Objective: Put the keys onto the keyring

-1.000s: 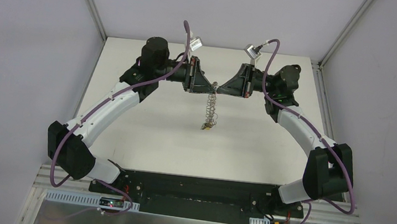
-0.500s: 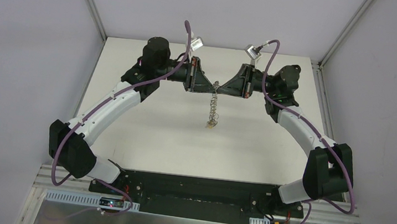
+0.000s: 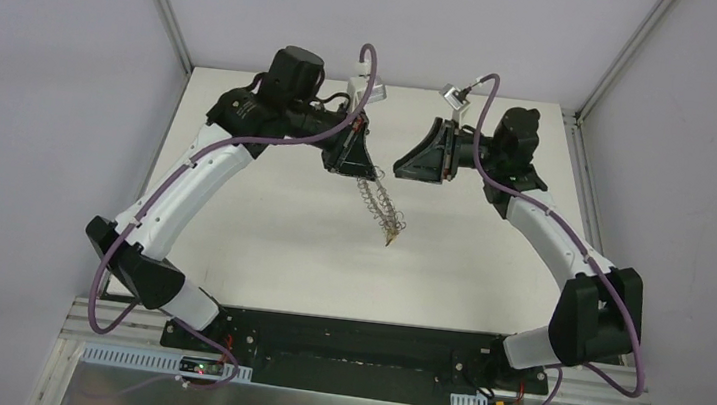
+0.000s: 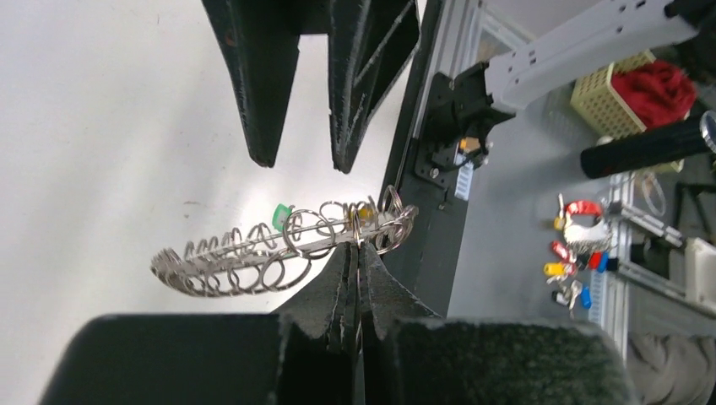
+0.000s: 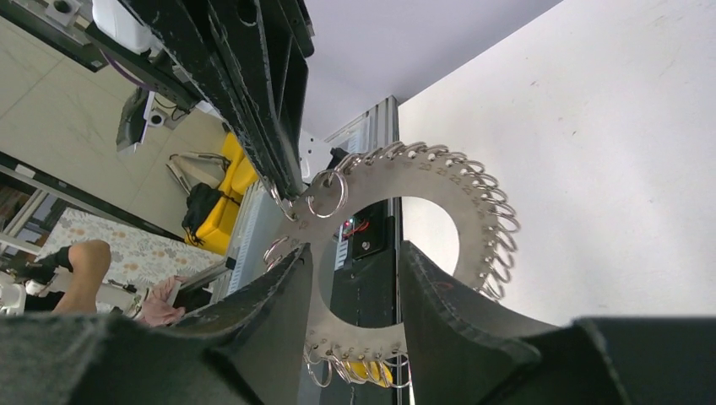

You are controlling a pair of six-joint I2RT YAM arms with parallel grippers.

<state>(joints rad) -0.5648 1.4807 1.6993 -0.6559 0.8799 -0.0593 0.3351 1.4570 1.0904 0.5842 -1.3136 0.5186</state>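
Note:
The keyring (image 3: 380, 205) is a flat grey metal loop fringed with small wire rings. It hangs above the white table (image 3: 261, 233) from my left gripper (image 3: 363, 173), slanting down to the right. In the left wrist view the left gripper (image 4: 358, 246) is shut on the keyring's (image 4: 253, 257) rim, and a green key head (image 4: 281, 213) shows among the rings. A yellow key head (image 5: 371, 369) hangs at the keyring's (image 5: 422, 171) low edge. My right gripper (image 3: 402, 164) stands open just right of the ring; its fingers (image 5: 279, 295) point towards the loop without touching it.
The black base plate (image 3: 359, 348) and both arm bases line the table's near edge. Metal frame posts (image 3: 164, 1) stand at the far corners. Off the table lie a bunch of coloured keys (image 4: 574, 253) and a basket with red cloth (image 4: 642, 89).
My right gripper has opened and let go of the keyring. The left arm has swung and tilted, so the ring now hangs slanted from it alone.

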